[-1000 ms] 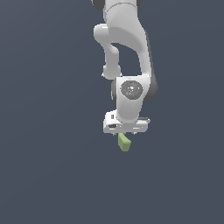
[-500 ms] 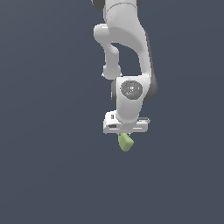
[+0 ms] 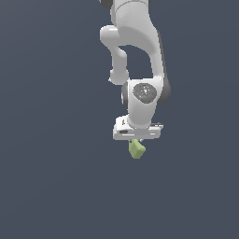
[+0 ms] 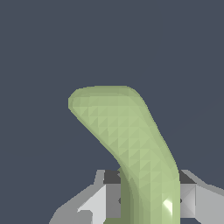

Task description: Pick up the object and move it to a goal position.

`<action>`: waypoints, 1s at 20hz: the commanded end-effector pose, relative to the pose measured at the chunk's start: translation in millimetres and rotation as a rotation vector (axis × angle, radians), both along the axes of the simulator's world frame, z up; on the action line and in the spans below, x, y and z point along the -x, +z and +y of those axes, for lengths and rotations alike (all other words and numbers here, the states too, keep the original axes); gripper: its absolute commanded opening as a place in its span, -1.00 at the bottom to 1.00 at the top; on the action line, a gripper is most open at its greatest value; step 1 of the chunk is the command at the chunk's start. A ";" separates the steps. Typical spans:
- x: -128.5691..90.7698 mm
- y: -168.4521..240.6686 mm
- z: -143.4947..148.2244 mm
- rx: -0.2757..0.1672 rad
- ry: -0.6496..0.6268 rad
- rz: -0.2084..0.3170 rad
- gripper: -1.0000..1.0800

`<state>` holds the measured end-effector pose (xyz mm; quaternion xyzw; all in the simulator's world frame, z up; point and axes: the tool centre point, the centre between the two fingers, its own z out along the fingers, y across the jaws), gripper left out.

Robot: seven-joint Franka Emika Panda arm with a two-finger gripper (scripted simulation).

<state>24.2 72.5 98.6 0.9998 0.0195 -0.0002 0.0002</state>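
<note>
The object [image 3: 137, 149] is a small light yellow-green bent chunk, hanging just under the white hand of the arm in the exterior view. My gripper [image 3: 136, 141] is shut on the object's upper end, and the lower end sticks out below. In the wrist view the object [image 4: 127, 140] fills the middle, curving away from the hand, with grey fingers [image 4: 107, 197] pressed against both its sides. The fingertips themselves are mostly hidden by the hand in the exterior view.
A plain dark grey-blue background surrounds the arm in both views. The white arm [image 3: 140, 56] reaches down from the top of the exterior view. No other objects or edges show.
</note>
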 end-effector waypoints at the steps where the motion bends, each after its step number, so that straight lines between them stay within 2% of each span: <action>1: 7.4 2.7 11.2 0.000 0.001 -0.001 -1.00; 12: 58.0 18.8 84.8 0.000 0.002 -0.001 -1.00; 20: 70.2 23.2 104.8 0.000 0.002 -0.001 -1.00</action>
